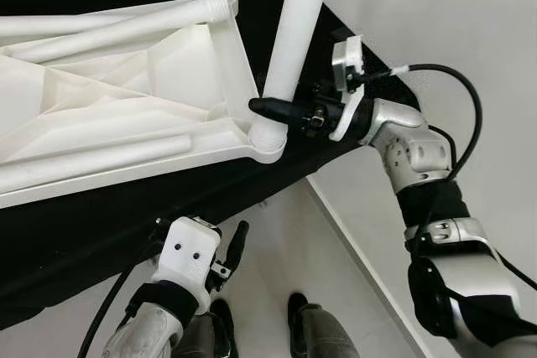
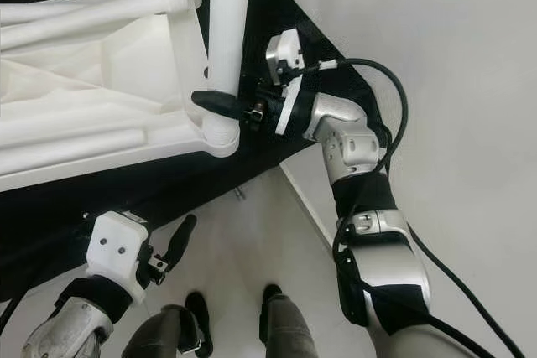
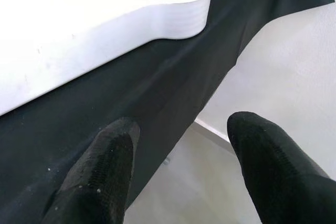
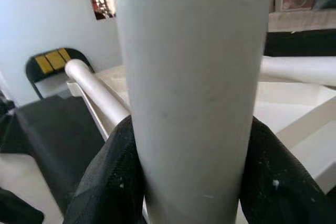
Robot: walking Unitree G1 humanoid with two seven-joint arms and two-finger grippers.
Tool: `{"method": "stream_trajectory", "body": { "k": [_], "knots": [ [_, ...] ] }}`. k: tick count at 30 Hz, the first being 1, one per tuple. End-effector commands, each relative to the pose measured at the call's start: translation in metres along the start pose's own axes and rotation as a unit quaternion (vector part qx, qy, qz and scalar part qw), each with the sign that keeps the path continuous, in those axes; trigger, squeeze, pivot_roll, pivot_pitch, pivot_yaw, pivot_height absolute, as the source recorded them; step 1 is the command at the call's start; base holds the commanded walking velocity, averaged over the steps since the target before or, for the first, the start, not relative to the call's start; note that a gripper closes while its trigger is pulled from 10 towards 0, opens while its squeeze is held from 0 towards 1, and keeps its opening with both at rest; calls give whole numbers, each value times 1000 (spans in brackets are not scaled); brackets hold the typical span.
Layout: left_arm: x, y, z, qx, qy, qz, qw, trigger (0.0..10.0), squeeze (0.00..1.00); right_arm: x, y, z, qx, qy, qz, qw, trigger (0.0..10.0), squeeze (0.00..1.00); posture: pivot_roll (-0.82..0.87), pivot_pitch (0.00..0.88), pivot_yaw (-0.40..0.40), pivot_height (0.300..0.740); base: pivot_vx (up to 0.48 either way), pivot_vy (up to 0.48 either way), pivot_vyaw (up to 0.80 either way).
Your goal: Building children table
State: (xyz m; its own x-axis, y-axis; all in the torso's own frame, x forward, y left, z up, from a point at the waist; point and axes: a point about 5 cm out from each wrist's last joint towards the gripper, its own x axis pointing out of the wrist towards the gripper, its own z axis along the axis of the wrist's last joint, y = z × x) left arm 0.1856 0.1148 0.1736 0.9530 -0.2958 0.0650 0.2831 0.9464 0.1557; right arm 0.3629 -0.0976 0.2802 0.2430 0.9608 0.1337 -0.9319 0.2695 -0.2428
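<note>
Right wrist view: my right gripper (image 4: pixel 189 177) had its fingers (image 4: pixel 105 182) pinching the leg (image 4: pixel 189 77) low down. The leg stood upright in the near corner socket (image 1: pixel 268 142) of the upturned table (image 1: pixel 126 98), which lay on a black cloth (image 1: pixel 101 215). My left gripper (image 1: pixel 235 249) hung below the edge, fingers spread, holding nothing. Judgement: I should keep the leg plumb, press straight down, perhaps twist, and brace the table with the left.
</note>
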Motion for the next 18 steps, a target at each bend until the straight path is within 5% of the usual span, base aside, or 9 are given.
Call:
{"method": "stream_trajectory", "body": {
  "k": [1,6,7,12,13,18],
  "knots": [
    [-2,-1,-5,-3,9,-4,1000,10000,0,12,11,-26,-25,71,7,997,10000,0,-7,325,-28,740,0,0,0],
    [-1,0,-4,-2,9,-4,1000,10000,0,14,11,-35,-75,126,-35,989,10000,0,-9,323,-32,740,0,0,0],
    [1,5,-3,-3,9,9,1000,10000,0,15,10,-37,-84,137,-106,981,10000,0,-11,322,-33,740,0,0,0],
    [2,7,-5,-3,13,18,1000,10000,0,15,13,-38,-75,116,-164,977,10000,0,-16,309,-34,740,0,0,0],
    [2,8,-6,-2,14,20,1000,10000,0,16,19,-38,-52,91,-163,981,10000,1000,-17,304,-33,740,0,0,0],
    [4,10,-8,-2,15,25,1000,10000,0,16,25,-34,-20,43,-162,986,10000,1000,-22,290,-29,740,0,0,0]
  ]
}}
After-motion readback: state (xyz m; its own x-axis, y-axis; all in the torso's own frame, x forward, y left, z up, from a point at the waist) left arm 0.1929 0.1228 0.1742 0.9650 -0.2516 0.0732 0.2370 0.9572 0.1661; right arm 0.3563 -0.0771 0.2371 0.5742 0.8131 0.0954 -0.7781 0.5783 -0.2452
